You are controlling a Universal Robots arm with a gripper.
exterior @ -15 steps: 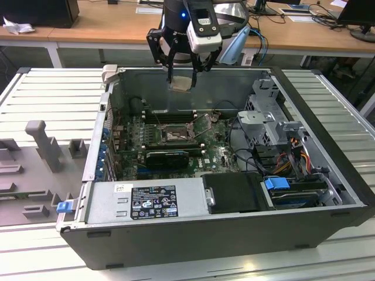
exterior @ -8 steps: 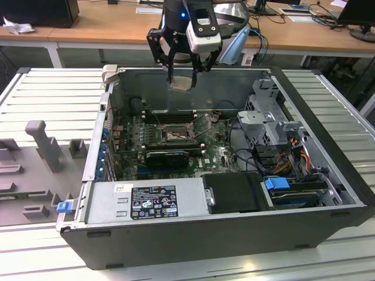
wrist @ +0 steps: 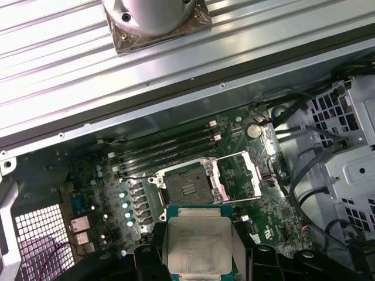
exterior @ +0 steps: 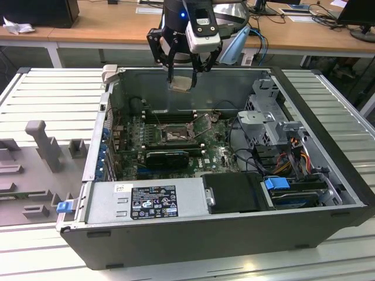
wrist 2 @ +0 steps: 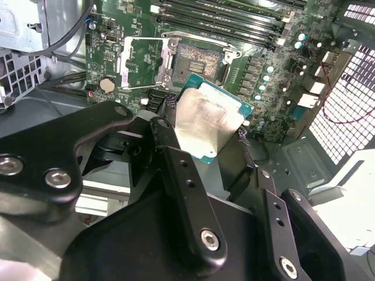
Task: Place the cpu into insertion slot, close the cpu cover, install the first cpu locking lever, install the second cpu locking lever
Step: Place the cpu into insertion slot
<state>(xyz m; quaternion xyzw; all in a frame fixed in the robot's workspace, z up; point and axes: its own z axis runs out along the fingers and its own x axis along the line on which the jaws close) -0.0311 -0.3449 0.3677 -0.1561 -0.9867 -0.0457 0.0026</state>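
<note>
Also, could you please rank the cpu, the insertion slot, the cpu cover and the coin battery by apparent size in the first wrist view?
1. cpu: largest, but it is held nearest the camera, so this is unsure.
2. insertion slot and cpu cover: look alike, not ranked.
3. coin battery: smallest.

I see the cpu held high, well apart from the slot. It is a small flat square with a pale silvery face and a thin green edge. The gripper pinches it at its sides and keeps it roughly level. The slot lies bare, its dark pin field exposed inside a silvery rim. The cover, a thin silvery frame with a square window, is swung open off one side of the slot.
</note>
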